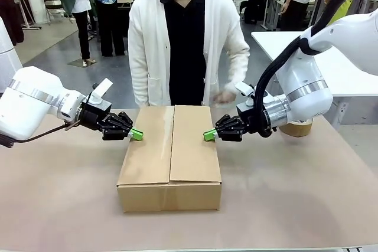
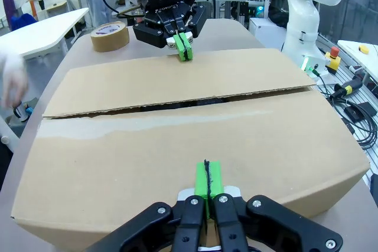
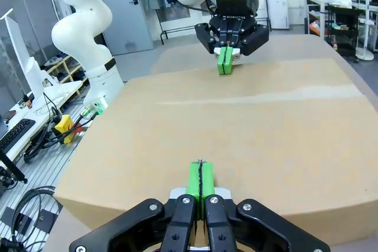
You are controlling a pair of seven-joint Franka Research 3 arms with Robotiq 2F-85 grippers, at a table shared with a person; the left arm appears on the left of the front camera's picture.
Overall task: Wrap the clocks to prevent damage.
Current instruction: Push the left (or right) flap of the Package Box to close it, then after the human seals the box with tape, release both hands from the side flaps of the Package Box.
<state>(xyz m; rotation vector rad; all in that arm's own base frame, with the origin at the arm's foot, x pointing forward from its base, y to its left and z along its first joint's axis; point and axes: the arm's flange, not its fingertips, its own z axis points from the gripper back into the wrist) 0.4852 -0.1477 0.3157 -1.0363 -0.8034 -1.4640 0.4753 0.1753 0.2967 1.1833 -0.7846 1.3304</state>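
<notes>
Holding down the flaps of the cardboard box [image 1: 171,157] from both ends, with the left claw [image 1: 137,134] and the right claw [image 1: 209,136] each pinched fully shut on nothing, green pads together, tips facing one another across the lid. Seemingly resting on the outer edges of the two top flaps, though hard telling firm contact from a bare hover. Judging the clocks to be lying inside the box, under those flaps and between the two claws, below the dark seam running midway between the tips. For doing this well: pressing straight down and evenly on both sides, closing the slight gap at the seam without denting the cardboard or sliding the box along the table [image 1: 59,205]. Working from the flap edges, leaving the seam free for the brown tape roll [image 1: 297,128] lying just behind the right claw. Minding the person's hand [image 1: 223,97], blurred, just beyond the right claw's tip, perhaps heading for box or tape.
</notes>
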